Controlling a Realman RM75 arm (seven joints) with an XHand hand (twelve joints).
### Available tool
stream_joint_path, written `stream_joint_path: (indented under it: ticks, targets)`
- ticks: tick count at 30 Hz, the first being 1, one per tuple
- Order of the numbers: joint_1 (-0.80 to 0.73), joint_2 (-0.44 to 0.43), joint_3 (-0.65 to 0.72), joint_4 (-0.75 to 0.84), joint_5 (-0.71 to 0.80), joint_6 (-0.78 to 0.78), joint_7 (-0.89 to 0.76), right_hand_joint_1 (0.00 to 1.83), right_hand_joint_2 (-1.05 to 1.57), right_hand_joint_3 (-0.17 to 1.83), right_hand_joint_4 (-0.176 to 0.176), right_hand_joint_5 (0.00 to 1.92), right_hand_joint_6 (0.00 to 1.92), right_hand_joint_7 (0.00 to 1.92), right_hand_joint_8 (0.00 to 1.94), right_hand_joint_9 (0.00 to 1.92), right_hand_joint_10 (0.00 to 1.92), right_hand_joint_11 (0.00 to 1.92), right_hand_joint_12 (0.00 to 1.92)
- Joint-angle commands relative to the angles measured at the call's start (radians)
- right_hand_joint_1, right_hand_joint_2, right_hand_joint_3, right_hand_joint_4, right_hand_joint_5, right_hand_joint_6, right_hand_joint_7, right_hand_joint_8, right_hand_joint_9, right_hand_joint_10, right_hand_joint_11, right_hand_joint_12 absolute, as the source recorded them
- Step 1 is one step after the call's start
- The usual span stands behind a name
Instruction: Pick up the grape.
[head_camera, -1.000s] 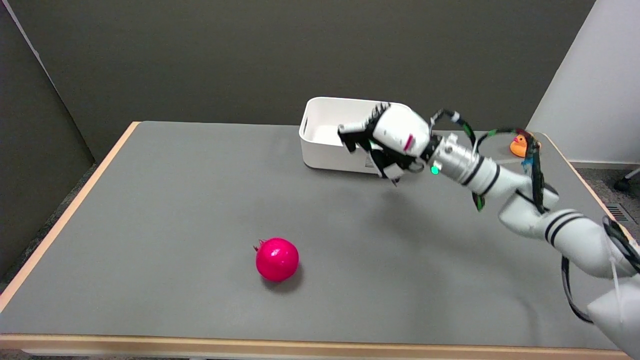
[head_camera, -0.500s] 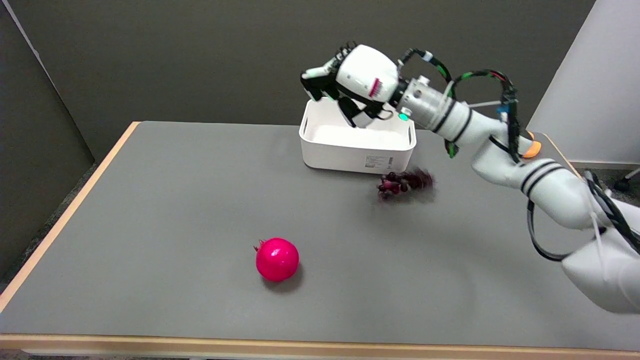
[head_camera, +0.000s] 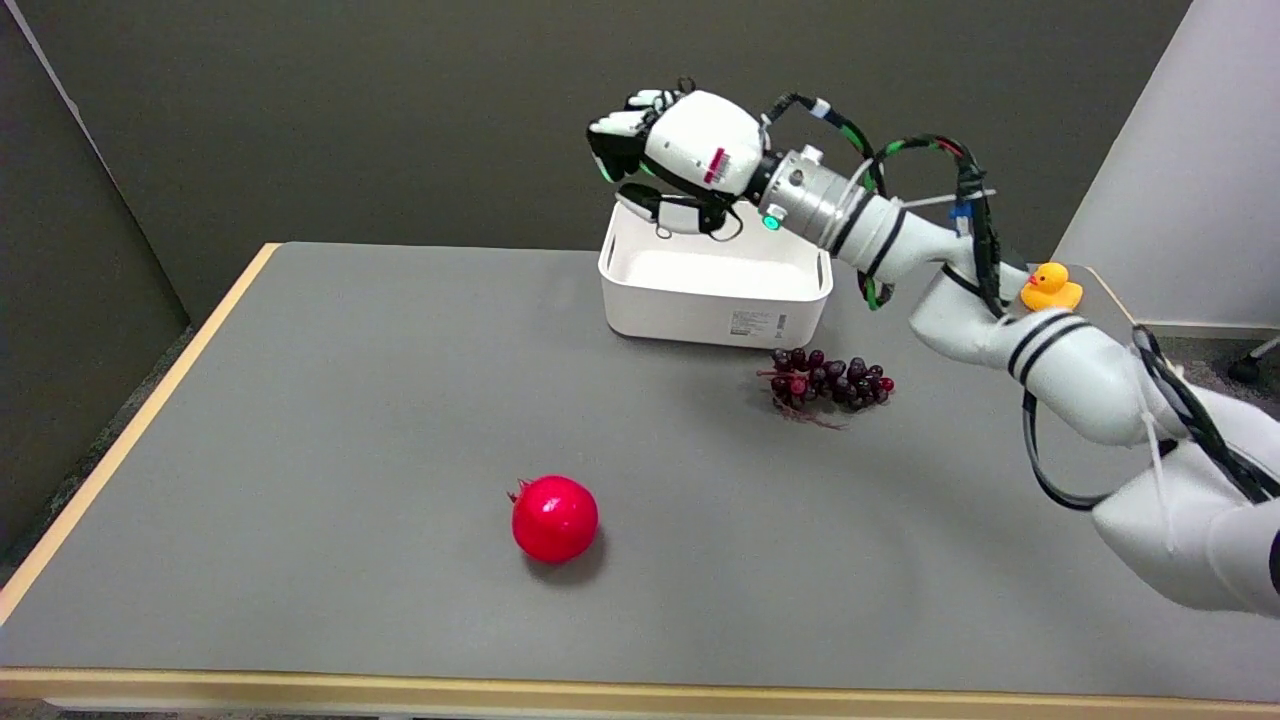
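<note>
A bunch of dark purple grapes (head_camera: 828, 381) lies on the grey table, just in front of the white bin's right corner. My right hand (head_camera: 672, 158) hangs in the air well above and to the left of the bunch, over the bin's far left side. It holds nothing. Its fingers bend forward and the thumb sits apart below them. The white arm runs back from the hand to the lower right and passes above the table to the right of the grapes.
A white bin (head_camera: 716, 281) stands at the back of the table. A red pomegranate (head_camera: 554, 518) sits near the front centre. A yellow rubber duck (head_camera: 1050, 288) is at the far right edge, partly behind the arm. The grey table (head_camera: 330, 420) has a wooden rim.
My hand rose from well above the table in front of the bin to high above the bin's far side. The grapes it had covered now lie uncovered and still on the table.
</note>
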Motion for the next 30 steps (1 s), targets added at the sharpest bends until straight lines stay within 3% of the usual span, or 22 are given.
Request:
stream_joint_path:
  ticks: [1, 2, 3, 4, 10, 12, 15, 21, 30]
  targets:
    - [-0.747, 0.061, 0.638, 0.479, 0.208, -0.275, -0.219, 0.88, 1.20, 0.35, -0.009, 0.55, 1.67, 0.78, 1.68, 0.82, 1.92, 0.16, 1.92]
    - [-0.794, 0.048, 0.672, 0.495, 0.252, -0.276, -0.264, 0.88, 1.11, 0.47, -0.008, 0.55, 1.58, 0.79, 1.64, 0.82, 1.90, 0.18, 1.92]
    - [-0.829, 0.041, 0.689, 0.505, 0.287, -0.270, -0.298, 0.86, 0.88, 0.79, -0.005, 0.52, 1.35, 0.81, 1.56, 0.82, 1.85, 0.25, 1.92]
    - [-0.877, 0.031, 0.721, 0.518, 0.343, -0.262, -0.345, 0.85, 0.74, 0.97, -0.004, 0.52, 1.21, 0.83, 1.50, 0.83, 1.82, 0.30, 1.92]
    - [-1.043, -0.007, 0.815, 0.542, 0.592, -0.189, -0.478, 0.78, 0.72, 0.95, -0.014, 0.55, 1.15, 0.85, 1.31, 0.86, 1.62, 0.42, 1.92]
    - [-1.080, -0.019, 0.828, 0.542, 0.650, -0.160, -0.507, 0.75, 0.73, 0.93, -0.022, 0.54, 1.13, 0.81, 1.26, 0.79, 1.46, 0.46, 1.92]
    - [-1.122, -0.030, 0.835, 0.542, 0.711, -0.119, -0.541, 0.72, 0.73, 0.93, -0.030, 0.52, 1.08, 0.78, 1.19, 0.75, 1.43, 0.46, 1.89]
    - [-1.142, -0.033, 0.822, 0.542, 0.747, -0.095, -0.565, 0.69, 0.71, 0.96, -0.028, 0.49, 0.90, 0.73, 0.96, 0.66, 1.28, 0.48, 1.76]
    - [-1.098, -0.015, 0.727, 0.541, 0.747, -0.146, -0.576, 0.69, 0.71, 0.91, -0.023, 0.46, 0.91, 0.68, 0.96, 0.62, 1.30, 0.48, 1.72]
